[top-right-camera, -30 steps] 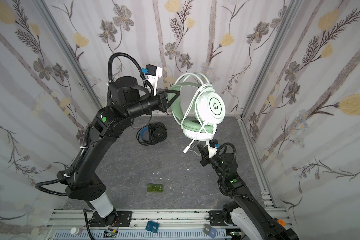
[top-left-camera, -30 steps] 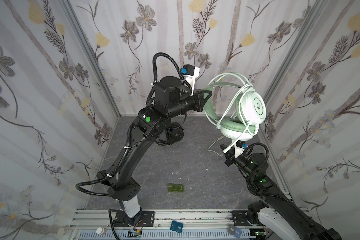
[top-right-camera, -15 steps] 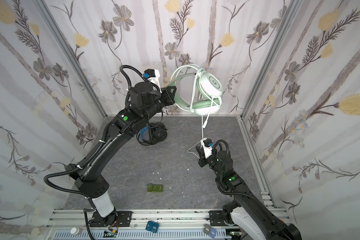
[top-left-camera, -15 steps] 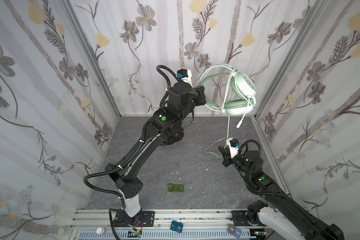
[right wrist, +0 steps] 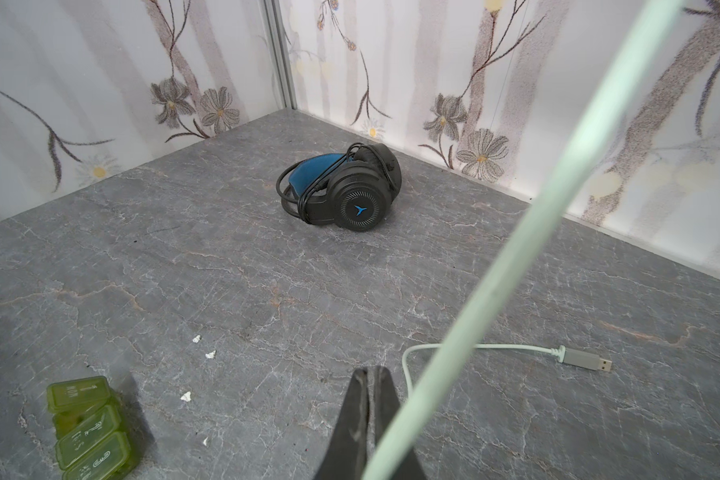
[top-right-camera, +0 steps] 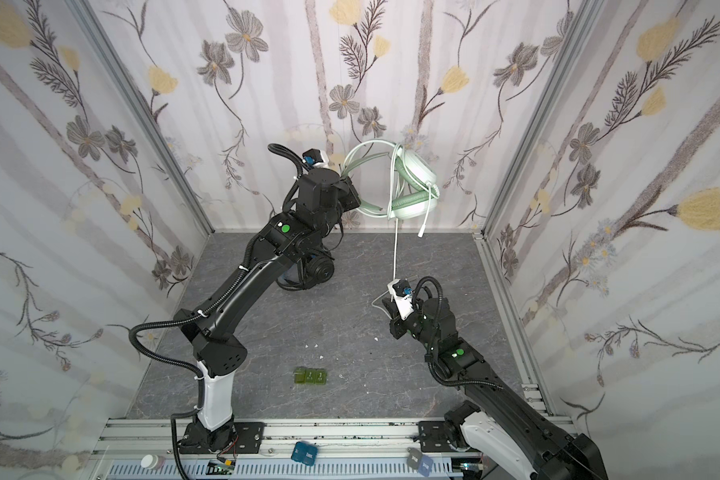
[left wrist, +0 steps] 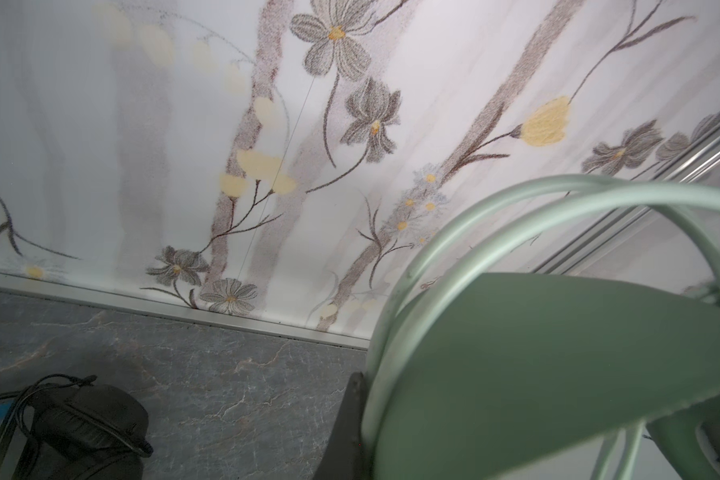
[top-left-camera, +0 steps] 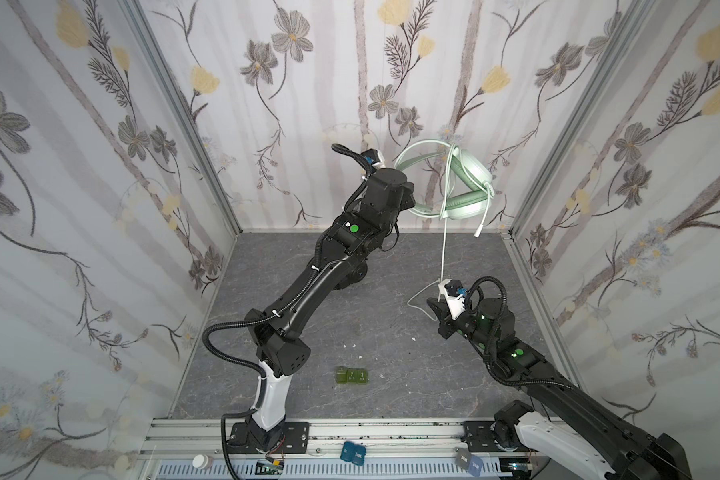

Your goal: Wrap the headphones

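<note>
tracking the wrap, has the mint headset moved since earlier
Yes: the mint headset receded toward the back wall; its ear cups now show above the base rail.

The mint-green headset (top-left-camera: 470, 183), high above the right fingers (right wrist: 346, 424), is seen as smooth, satin plastic with soft-looking padded cushions. Its pale green cable (right wrist: 495, 266) looks smooth and rubbery and is ended by a bare metal plug (right wrist: 601, 365). The fingers are matt black. Beyond them, matt plastic and blue cloth-like padding are shown by the black headset (right wrist: 350, 195). The bench (right wrist: 225, 270) is matt, grey and stone-veined. On the bench, well left of the fingers, the green pill box (right wrist: 88, 428) appears as translucent plastic.
</note>
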You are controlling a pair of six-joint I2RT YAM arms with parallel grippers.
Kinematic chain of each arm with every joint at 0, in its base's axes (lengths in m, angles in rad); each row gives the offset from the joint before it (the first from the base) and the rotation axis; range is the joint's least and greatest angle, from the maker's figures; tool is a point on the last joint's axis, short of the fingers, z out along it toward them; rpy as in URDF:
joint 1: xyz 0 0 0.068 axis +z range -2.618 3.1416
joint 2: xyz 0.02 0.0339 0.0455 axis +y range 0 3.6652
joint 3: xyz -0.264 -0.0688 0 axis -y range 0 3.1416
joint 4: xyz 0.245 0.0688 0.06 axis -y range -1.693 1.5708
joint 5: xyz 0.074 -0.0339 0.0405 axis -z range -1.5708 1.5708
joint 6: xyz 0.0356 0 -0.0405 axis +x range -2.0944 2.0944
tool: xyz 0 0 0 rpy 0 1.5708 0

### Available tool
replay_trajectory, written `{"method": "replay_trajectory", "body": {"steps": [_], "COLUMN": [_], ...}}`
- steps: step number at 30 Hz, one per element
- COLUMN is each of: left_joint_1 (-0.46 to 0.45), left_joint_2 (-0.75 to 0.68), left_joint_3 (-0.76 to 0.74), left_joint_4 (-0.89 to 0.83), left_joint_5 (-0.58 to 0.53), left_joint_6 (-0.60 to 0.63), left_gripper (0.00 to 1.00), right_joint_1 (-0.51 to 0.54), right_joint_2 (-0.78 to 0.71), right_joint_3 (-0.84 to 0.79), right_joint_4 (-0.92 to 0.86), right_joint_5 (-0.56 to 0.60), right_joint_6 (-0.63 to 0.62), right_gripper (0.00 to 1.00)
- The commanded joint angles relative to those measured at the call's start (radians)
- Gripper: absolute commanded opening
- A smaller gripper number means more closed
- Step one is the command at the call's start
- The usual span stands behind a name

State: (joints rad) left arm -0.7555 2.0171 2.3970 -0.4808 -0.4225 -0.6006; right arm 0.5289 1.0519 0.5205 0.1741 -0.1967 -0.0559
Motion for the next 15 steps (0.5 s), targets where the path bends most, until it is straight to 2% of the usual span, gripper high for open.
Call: {"method": "replay_trajectory", "body": {"steps": [1,15], "left_joint_1": [0.015,0.010], "left_joint_2": [0.017,0.020], "left_joint_3": [0.016,-0.038], "left_joint_4": [0.084,0.062], "left_joint_5": [-0.056,-0.019], "left_joint_6": [-0.122,-0.206], "left_gripper": [0.00,0.00], "right_joint_1": [0.018,0.085], "right_joint_2": [0.018,0.098], "right_joint_3": [0.017,0.077], "right_joint_4": [-0.041,-0.095], "right_joint_5": [0.015,0.054], "right_joint_6": [-0.030,-0.078], "right_gripper": [0.00,0.00]}}
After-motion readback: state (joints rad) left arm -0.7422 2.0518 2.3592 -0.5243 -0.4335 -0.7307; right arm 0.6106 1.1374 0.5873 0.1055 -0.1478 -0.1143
